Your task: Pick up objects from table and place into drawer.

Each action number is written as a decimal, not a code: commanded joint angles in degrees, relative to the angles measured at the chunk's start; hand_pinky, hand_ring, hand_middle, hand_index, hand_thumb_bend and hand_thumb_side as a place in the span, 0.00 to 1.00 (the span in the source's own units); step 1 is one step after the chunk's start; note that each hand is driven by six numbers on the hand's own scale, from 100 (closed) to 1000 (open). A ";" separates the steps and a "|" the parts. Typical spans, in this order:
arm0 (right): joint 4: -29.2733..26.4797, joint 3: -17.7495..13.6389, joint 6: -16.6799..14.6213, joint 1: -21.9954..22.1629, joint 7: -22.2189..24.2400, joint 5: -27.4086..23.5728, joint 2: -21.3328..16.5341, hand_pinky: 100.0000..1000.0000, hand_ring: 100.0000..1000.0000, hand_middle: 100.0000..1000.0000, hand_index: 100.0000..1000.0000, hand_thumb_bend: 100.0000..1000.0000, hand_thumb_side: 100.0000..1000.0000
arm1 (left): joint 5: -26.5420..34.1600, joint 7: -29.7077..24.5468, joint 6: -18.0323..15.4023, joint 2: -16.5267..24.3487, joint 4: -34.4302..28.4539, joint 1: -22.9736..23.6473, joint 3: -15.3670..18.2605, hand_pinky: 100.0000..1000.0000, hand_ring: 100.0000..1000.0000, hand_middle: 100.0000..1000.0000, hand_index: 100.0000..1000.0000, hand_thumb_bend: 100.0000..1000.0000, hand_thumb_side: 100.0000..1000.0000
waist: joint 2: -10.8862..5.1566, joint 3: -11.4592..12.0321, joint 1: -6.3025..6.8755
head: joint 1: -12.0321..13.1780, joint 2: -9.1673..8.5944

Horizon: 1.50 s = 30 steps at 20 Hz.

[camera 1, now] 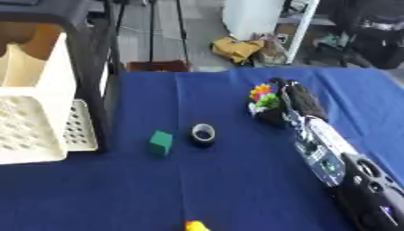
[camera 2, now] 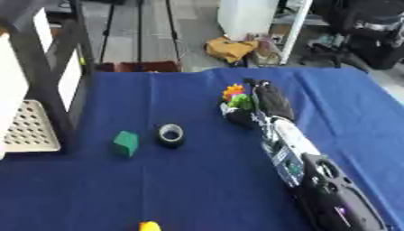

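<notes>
The right hand has reached out over the blue cloth to a small bright toy with red, yellow and green bits; its dark fingers seem to curl round the toy, likely so it can lift it, but I can't tell if the toy is off the cloth; the left hand does not show; a green block and a black tape roll sit near each other in the middle, waiting, I think, for their turn; a yellow thing peeks in at the near edge; the white drawer stands open at the left, well apart from the toy, so the arm will have to cross the table; past the cloth is a grey floor with a yellow bag and dark stands.
</notes>
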 commanded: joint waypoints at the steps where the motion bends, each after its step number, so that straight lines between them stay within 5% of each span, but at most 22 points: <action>1: 0.50 0.16 -0.14 0.25 -0.21 -1.08 -0.94 0.70 0.93 0.46 0.90 0.31 0.66 | -0.10 -0.19 -0.08 0.20 -0.75 -0.46 0.06 0.44 0.68 0.71 0.81 0.00 1.00 | -1.40 0.02 0.13 | -0.12 -0.48; 10: -0.06 0.29 -0.75 0.29 -1.84 -1.69 -1.11 0.62 0.82 0.40 0.86 0.21 0.57 | 0.01 -0.36 0.12 0.28 -0.75 -0.24 -0.02 0.44 0.68 0.71 0.81 0.00 1.00 | -1.60 -0.23 0.14 | -0.07 -0.07; 30: -4.33 1.63 -3.83 0.01 -6.59 -6.92 -2.16 0.55 0.77 0.34 0.80 0.00 0.42 | 0.88 -0.40 0.94 0.88 -0.75 0.34 0.01 0.45 0.70 0.72 0.81 0.00 1.00 | -3.58 -1.11 -0.37 | -0.01 0.99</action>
